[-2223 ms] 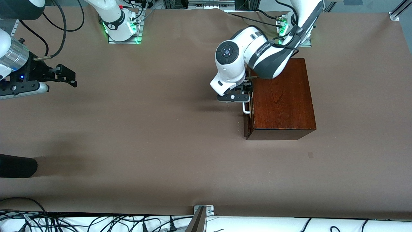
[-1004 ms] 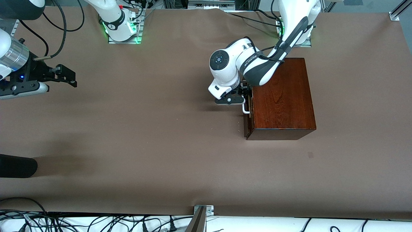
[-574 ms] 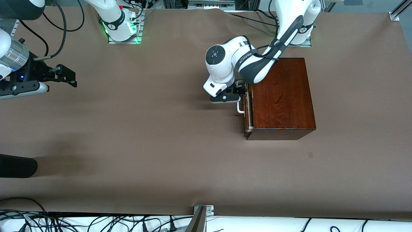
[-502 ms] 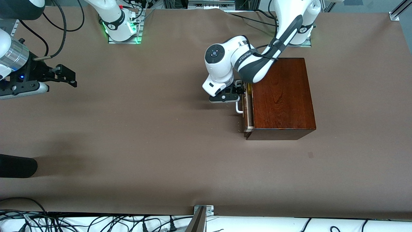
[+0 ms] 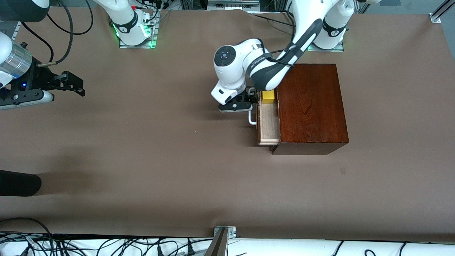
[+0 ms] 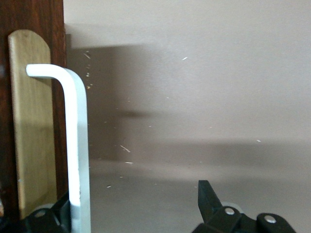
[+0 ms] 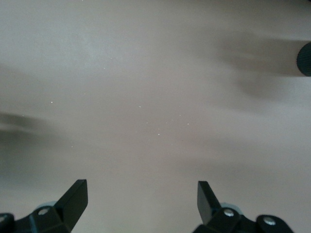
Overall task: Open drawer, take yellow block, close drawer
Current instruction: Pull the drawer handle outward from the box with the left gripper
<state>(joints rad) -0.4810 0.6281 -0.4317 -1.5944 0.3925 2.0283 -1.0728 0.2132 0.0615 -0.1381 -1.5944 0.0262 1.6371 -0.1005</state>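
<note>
drawer (image 5: pixel 268 122) pulled partly out | yellow block (image 5: pixel 268 96) seen inside | left gripper (image 5: pixel 251 106) hooked at handle (image 6: pixel 77 145), jaws spread | right gripper (image 7: pixel 141 201) held agape, waiting

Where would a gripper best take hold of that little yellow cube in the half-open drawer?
Probably from straight above, fingers on two opposite flat sides of the yellow block. It sits in the drawer right beside the cabinet, and the left gripper at the handle crowds it too, so only its top is open.
</note>
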